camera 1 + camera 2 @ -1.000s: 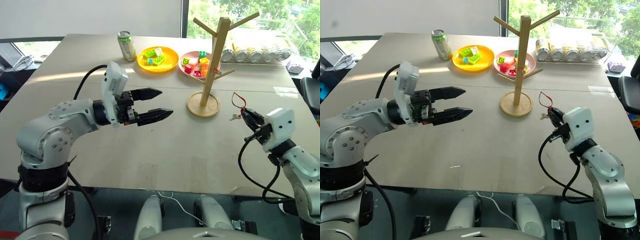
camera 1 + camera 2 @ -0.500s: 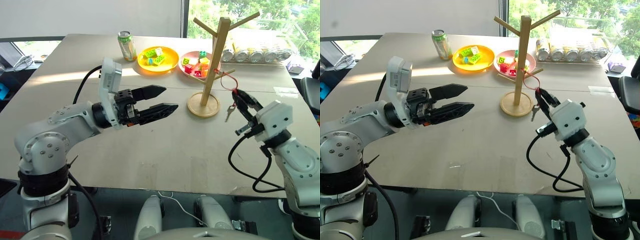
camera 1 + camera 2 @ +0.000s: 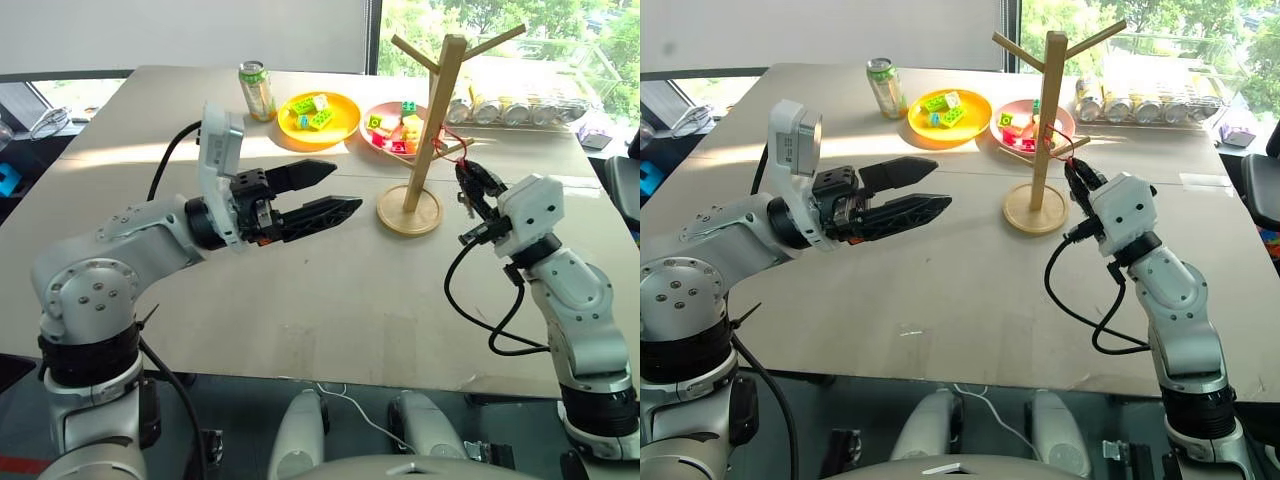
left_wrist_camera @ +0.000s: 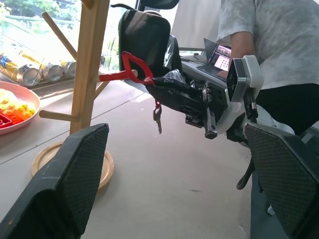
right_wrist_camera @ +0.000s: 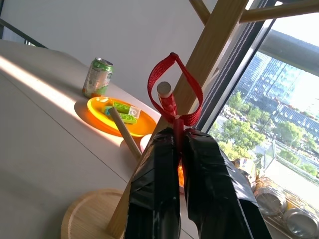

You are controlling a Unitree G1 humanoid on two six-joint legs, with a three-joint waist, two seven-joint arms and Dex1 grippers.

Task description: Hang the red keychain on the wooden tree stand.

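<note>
While the red loop is sitting around a low peg of the stand, the scene is reading as follows.

Right gripper: the right gripper (image 5: 175,149) is pinching the red keychain (image 5: 174,89) between fingers pressed tight on the strap's knotted end; in the head view it is reaching in from 4 o'clock of the stand.

Red keychain: its loop is ringing the tip of a low peg, as the right wrist view is showing; a small silver key (image 4: 157,115) is dangling below the gripper, clear of the table.

Wooden tree stand: the wooden tree stand (image 3: 434,120) is standing upright on its round base, at 1 o'clock from the table's middle.

Left gripper: the left gripper (image 3: 335,188) is hovering above the table with its jaws spread and nothing between them, pointing toward the stand from 9 o'clock of it and staying well apart.

Table: the table (image 3: 300,290) is lying bare in front of the arms.

Yellow plate: the yellow plate (image 3: 343,125) is carrying green and white bricks, at 10 o'clock of the stand.

Pink plate: the pink plate (image 3: 372,135) is holding mixed coloured bricks, partly behind the post.

Drink can: the drink can (image 3: 255,90) is standing just beside the yellow plate, at its 9 o'clock.

Jars: a row of jars (image 3: 520,108) is lying at 2 o'clock of the stand's base.

Person: a person (image 4: 279,45) is standing beyond the right gripper in the left wrist view.
</note>
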